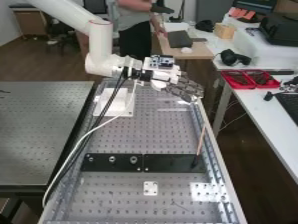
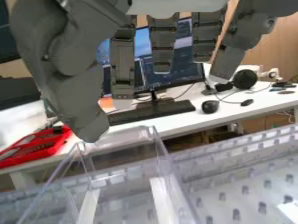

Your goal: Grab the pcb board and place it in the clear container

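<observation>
Over the far end of the perforated metal bench, the hand (image 1: 183, 89) extends to the right from the arm's wrist, its fingers fairly straight. In the wrist view the hand (image 2: 123, 67) hangs with fingers and thumb spread, nothing between them. Under it stand the transparent walls of the clear container (image 2: 174, 172), with pale strips at the base. The container's faint outline (image 1: 174, 109) lies just below the hand in the high view. A small white square board with dark holes (image 1: 151, 188), possibly the pcb board, lies flat near the bench's near end, well away from the hand.
A black plate (image 1: 112, 162) with round fittings crosses the bench; a thin brown stick (image 1: 201, 140) rises at its right end. A white block (image 1: 116, 104) stands at the far left, beside hanging cables. Red trays (image 1: 249, 79) sit on the right-hand table.
</observation>
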